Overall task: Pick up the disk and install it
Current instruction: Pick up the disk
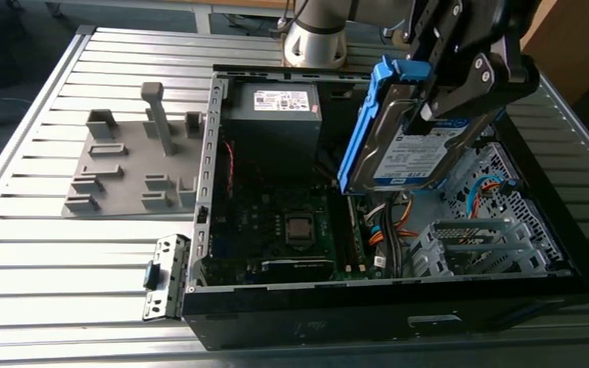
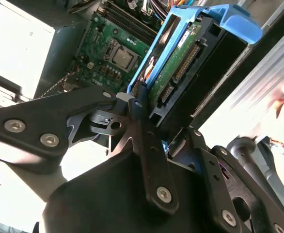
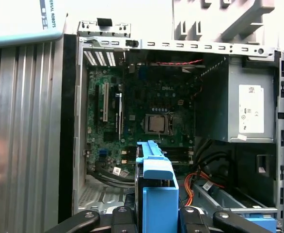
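- half done, by my judgement: the hand (image 1: 446,98) pinches the disk (image 1: 416,159), holding it clear of the surface (image 1: 70,253).
- installing remains: the disk hangs tilted above the open computer case (image 1: 211,153), not seated.
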Available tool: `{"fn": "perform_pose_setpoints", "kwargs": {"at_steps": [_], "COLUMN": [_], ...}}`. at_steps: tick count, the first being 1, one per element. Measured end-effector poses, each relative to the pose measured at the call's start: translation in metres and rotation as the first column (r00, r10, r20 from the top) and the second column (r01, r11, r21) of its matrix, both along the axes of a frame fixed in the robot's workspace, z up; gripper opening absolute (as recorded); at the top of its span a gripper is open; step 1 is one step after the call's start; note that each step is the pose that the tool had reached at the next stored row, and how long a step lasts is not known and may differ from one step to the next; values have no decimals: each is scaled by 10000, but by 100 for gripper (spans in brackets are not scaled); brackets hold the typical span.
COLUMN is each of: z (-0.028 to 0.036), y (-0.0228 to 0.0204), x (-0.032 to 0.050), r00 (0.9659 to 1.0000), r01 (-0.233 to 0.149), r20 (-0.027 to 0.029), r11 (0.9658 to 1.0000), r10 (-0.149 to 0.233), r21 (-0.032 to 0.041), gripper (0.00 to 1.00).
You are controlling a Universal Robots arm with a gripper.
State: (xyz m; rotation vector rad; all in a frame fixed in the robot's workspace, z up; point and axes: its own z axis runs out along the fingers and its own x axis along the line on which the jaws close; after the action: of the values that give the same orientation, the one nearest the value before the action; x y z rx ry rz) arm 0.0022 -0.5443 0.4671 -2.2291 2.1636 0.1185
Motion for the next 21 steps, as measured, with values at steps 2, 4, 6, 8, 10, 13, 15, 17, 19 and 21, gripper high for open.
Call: {"fn": "perform_pose_setpoints", "kwargs": {"at_steps": [2,4,6,8,10,13,15,17,19,21], "z": [-3,-10,-16,-26,-30,-31,-32,-31,-32,-31], "y": [-38,-76,-97,-115,-141,-165,-187,-209,-251,-295], "x": [0,0,-1,0,2,1,1,1,1,1], "r00": [10000,10000,9997,9992,9988,9988,9988,9988,9988,9988], "r01": [21,96,247,402,485,488,487,487,487,487], "r20": [0,-1,0,0,-1,0,1,1,2,2], "r11": [10000,9999,9997,9992,9988,9988,9988,9988,9988,9988], "r10": [-21,-96,-247,-402,-485,-488,-487,-487,-487,-487], "r21": [32,34,33,34,32,19,9,-3,-12,-19], "gripper": [36,36,36,36,36,36,36,36,36,36]}}
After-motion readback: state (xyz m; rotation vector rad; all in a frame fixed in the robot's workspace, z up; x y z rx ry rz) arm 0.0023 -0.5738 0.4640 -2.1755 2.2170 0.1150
